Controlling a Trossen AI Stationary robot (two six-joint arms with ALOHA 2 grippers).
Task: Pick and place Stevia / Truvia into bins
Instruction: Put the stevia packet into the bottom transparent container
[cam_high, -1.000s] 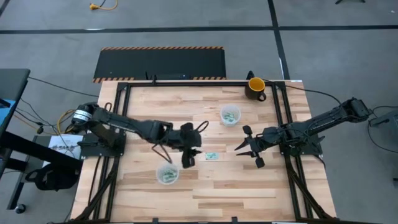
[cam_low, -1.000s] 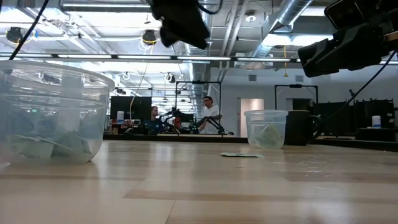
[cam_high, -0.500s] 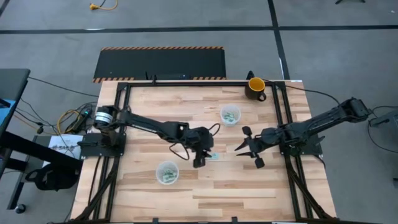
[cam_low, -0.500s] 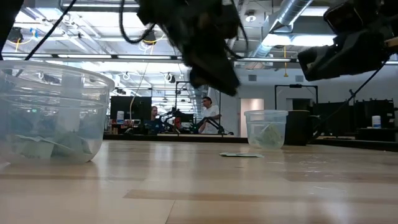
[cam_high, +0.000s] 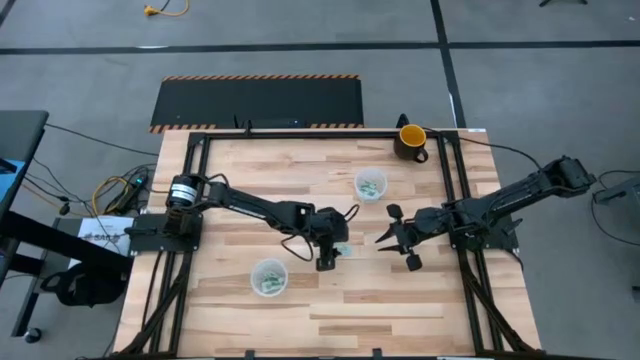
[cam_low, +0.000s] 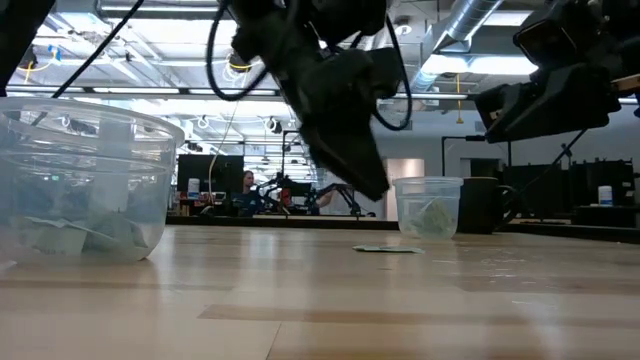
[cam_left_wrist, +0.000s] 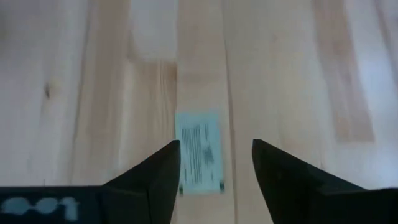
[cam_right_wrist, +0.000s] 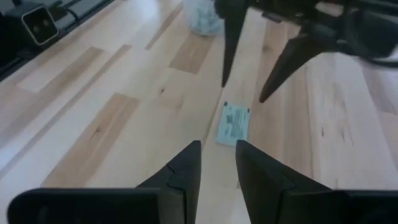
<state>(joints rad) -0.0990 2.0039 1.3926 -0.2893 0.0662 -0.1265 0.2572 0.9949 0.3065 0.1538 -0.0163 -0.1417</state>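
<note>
Wooden worktop (cam_high: 330, 300) carries a dark mug (cam_high: 410, 139) at its far edge, one clear bin (cam_high: 370, 185) near it and a second bin (cam_high: 268, 277) toward the near edge; both hold sachets. One Stevia sachet (cam_left_wrist: 199, 152) lies flat at mid-worktop, long axis running along the wood grain. Left tool (cam_left_wrist: 214, 163) hangs directly over it, fingers about half open to either side, holding nothing. Right tool (cam_high: 395, 238) waits just beside, partly open, empty, pointing at the sachet. People sit in the room beyond
</note>
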